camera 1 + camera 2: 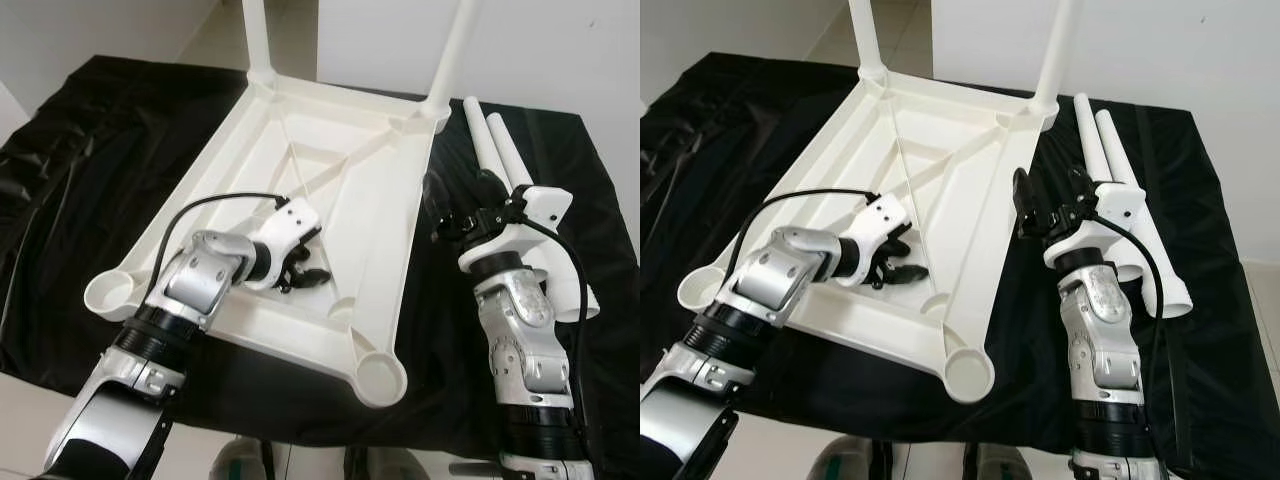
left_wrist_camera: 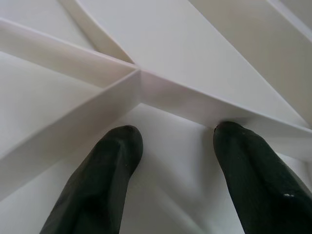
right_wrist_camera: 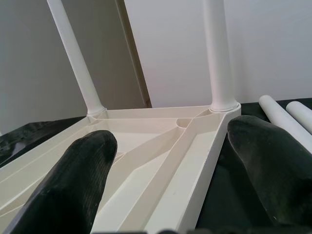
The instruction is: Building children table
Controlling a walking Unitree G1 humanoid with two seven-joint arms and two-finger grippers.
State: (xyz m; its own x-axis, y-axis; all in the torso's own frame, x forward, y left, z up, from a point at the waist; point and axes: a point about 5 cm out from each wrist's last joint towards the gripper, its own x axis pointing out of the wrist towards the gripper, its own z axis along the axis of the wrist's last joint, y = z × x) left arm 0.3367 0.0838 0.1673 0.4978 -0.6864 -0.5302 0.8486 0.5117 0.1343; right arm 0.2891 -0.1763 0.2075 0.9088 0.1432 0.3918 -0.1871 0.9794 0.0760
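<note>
A white plastic tabletop (image 1: 300, 190) lies upside down on black cloth (image 1: 90, 170) (two legs fitted); the left gripper (image 1: 303, 266) rests open inside it; the right gripper (image 1: 460, 205), open, could nudge the loose white tube legs (image 1: 497, 150) rolling.

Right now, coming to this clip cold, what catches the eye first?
The upside-down white table top on the black cloth, with two legs already standing in its far corners and two near corner sockets empty. The left end effector rests open inside the ribbed underside. The right end effector hovers open at the table's right edge, beside two loose legs.
</note>
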